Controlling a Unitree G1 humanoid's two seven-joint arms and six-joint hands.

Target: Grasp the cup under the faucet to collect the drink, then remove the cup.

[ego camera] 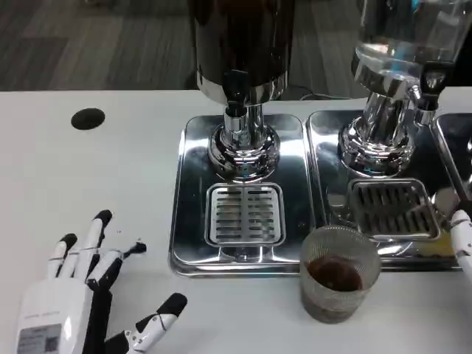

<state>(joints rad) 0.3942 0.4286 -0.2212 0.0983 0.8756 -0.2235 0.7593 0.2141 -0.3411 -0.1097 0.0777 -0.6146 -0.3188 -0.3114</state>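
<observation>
The ribbed clear glass cup [339, 274], holding some dark drink, stands upright on the white table [88, 192], just in front of the two steel drip trays. The right hand [462, 237] is nearer, just beside it; I cannot tell its grasp. The left hand [81, 295] rests spread and empty, well apart.

A ribbed glass cup [340, 274] holding dark drink stands on the white table [88, 192] at the front edge of the steel drip trays [193, 221]; left hand [81, 302] rests open at the table's near-left corner, right hand [462, 240] at the right edge
</observation>
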